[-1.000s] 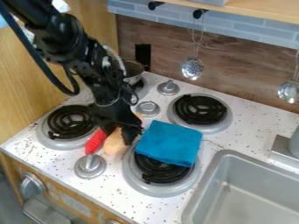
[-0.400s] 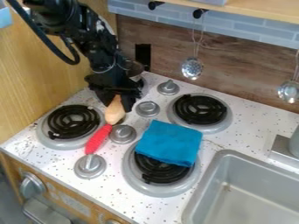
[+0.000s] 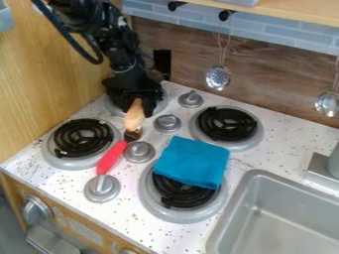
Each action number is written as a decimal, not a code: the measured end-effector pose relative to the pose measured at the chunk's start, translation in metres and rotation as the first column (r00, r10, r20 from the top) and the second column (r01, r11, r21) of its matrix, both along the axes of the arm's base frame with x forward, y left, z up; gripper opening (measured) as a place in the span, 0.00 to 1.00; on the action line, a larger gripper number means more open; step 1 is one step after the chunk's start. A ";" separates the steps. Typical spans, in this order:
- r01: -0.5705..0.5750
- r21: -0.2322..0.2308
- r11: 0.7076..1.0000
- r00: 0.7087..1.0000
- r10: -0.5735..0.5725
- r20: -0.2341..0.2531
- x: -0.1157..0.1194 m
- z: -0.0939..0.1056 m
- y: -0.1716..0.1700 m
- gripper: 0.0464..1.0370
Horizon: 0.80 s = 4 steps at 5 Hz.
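A smooth tan piece (image 3: 134,118), narrow at its upper end and rounded and broader below, is held between the fingers (image 3: 147,106). It hangs at a slight tilt, its broad end below them.

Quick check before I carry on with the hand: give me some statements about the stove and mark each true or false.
1. The blue cloth lies in the sink. False: it lies partly over the front burner.
2. The hand holds the tan object by its upper end. True.
3. The red handle lies on top of the blue cloth. False: it lies on the stovetop, apart from the cloth.
4. A perforated ladle hangs by the back wall. True.
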State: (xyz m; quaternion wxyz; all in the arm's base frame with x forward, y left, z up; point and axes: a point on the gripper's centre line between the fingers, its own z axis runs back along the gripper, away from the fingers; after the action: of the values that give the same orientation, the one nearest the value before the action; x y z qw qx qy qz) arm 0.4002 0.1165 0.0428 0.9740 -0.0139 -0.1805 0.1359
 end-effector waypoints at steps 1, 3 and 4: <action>-0.018 -0.019 1.000 1.000 0.018 -0.014 0.015 -0.003 0.003 0.63; 0.036 -0.036 0.999 0.999 -0.036 -0.004 0.042 0.001 -0.040 0.63; 0.036 -0.037 0.999 0.999 -0.036 -0.003 0.043 0.001 -0.045 0.63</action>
State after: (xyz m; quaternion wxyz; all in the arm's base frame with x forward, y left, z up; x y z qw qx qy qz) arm 0.4435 0.0712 0.0438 0.9762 -0.0350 -0.1761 0.1219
